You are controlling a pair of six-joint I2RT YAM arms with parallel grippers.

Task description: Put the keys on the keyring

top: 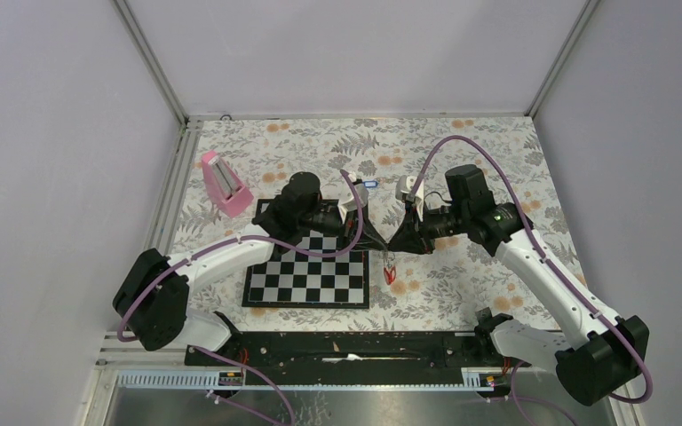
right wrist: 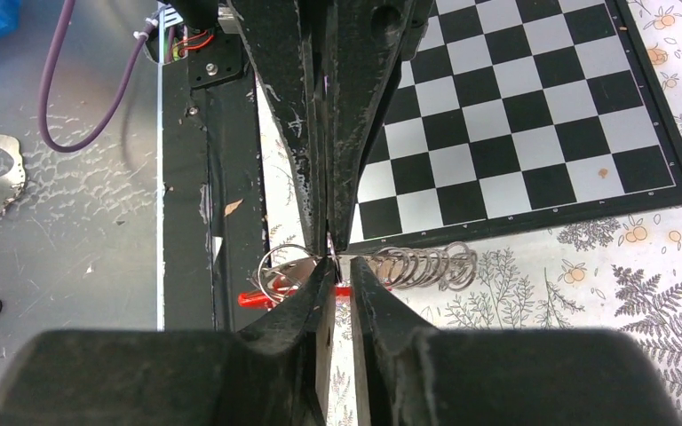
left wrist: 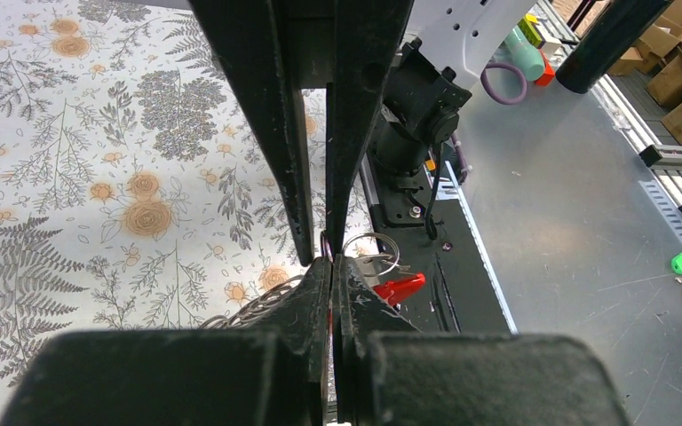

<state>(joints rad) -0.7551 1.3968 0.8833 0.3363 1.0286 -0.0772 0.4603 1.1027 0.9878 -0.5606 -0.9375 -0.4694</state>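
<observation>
- left gripper [left wrist: 330, 262] clamped on keyring [right wrist: 284, 268], held aloft beside chessboard [right wrist: 515, 115]; red tag [right wrist: 257, 299] dangles beneath
- right gripper [right wrist: 342, 266] jaws almost together at the same spot; we cannot tell if it grips
- blue key [top: 368, 184] lies on tablecloth, well apart
- risk: both tips crowd one thin ring; a right-side tug could twist it out of the left pinch and we drop it
</observation>
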